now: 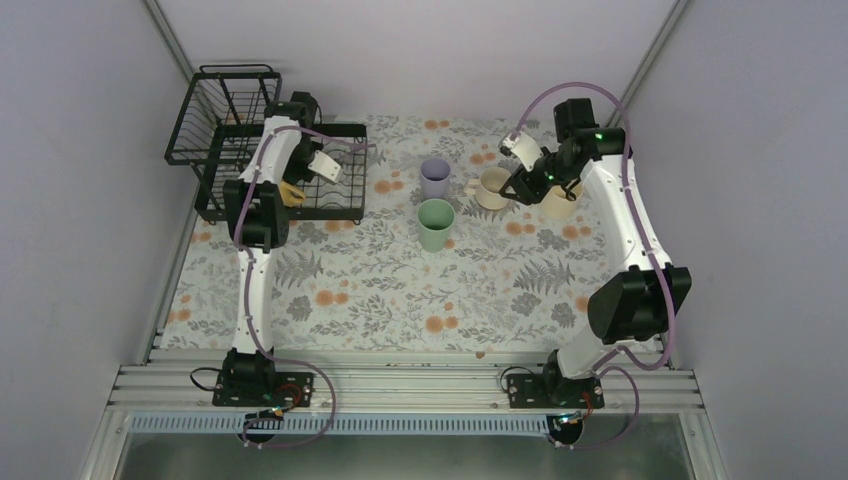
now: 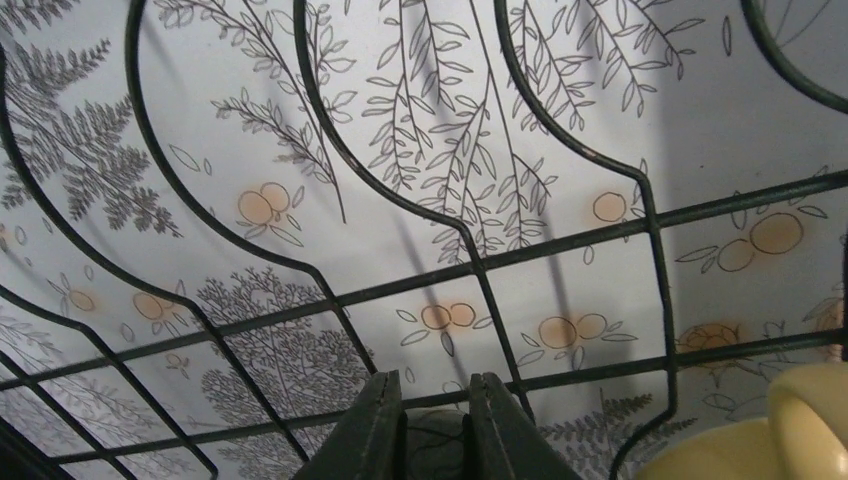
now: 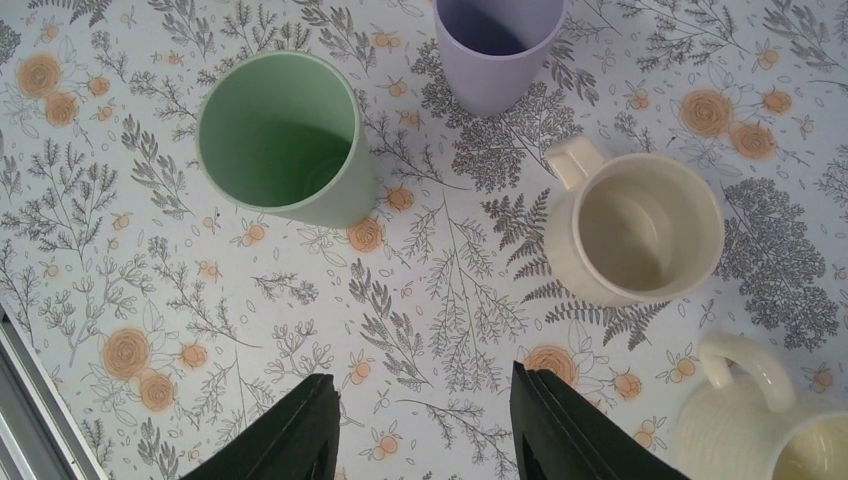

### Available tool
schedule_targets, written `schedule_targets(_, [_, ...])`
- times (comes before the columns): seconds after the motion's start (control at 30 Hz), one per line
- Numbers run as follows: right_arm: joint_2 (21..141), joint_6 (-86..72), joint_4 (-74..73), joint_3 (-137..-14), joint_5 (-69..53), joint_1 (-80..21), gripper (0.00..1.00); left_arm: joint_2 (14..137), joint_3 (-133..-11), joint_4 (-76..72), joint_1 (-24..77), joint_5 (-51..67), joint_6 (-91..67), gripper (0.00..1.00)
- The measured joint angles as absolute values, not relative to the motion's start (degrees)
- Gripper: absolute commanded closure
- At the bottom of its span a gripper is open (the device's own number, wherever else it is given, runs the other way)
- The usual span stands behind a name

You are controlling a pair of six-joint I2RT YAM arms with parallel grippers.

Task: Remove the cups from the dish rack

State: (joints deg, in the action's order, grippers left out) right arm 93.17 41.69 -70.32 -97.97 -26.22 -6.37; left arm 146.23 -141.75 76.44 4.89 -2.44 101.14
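The black wire dish rack [image 1: 335,212] stands at the far left. My left gripper [image 1: 298,180] reaches down into it beside a yellow mug [image 1: 292,193]. In the left wrist view the left gripper [image 2: 436,385] is all but shut, with only shadowed cloth in the slim gap. The yellow mug [image 2: 780,430] lies off to its right, over the rack wires [image 2: 560,245]. My right gripper [image 3: 422,375] hangs open and empty over the cloth. Ahead of it stand a mint-green tumbler [image 3: 278,135], a lavender tumbler [image 3: 495,40], a cream mug [image 3: 635,230] and a ribbed cream mug [image 3: 760,420].
The rack's raised basket tier [image 1: 225,110] sits at the far left corner against the wall. On the floral cloth, the lavender tumbler [image 1: 435,178] and green tumbler [image 1: 436,224] stand mid-table. The two cream mugs [image 1: 492,188] [image 1: 557,203] sit under the right arm.
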Motion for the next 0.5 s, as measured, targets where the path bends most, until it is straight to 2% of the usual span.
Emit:
schedule_targets(0.07, [93.17,41.67,-70.32,-97.69,-26.22,-6.37,0.56,146.23,-141.75,76.9,4.89,-3.01,101.16,0.97])
schedule_targets(0.5, [92.53,41.63,-70.26,-96.95,-26.22,-6.63,0.58,146.23,-142.28,77.21,6.04,-4.32,100.88,0.98])
